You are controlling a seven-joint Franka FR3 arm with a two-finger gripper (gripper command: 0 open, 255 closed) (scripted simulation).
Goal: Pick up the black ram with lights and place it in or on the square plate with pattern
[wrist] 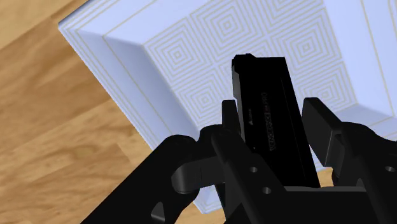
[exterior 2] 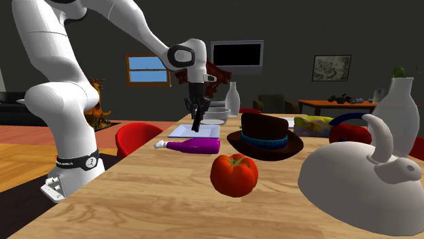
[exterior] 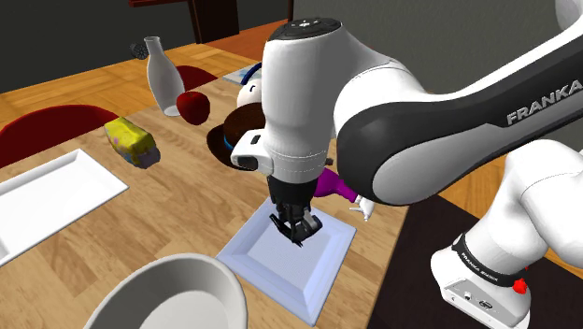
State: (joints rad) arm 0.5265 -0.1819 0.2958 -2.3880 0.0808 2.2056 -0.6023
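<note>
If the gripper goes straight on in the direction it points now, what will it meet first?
The patterned square plate lies directly ahead. The black RAM stick in the gripper would probably touch its floor first; the gap is hard to judge.

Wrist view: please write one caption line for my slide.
Fingers clasp the black RAM over the patterned square plate on a wooden table.
</note>
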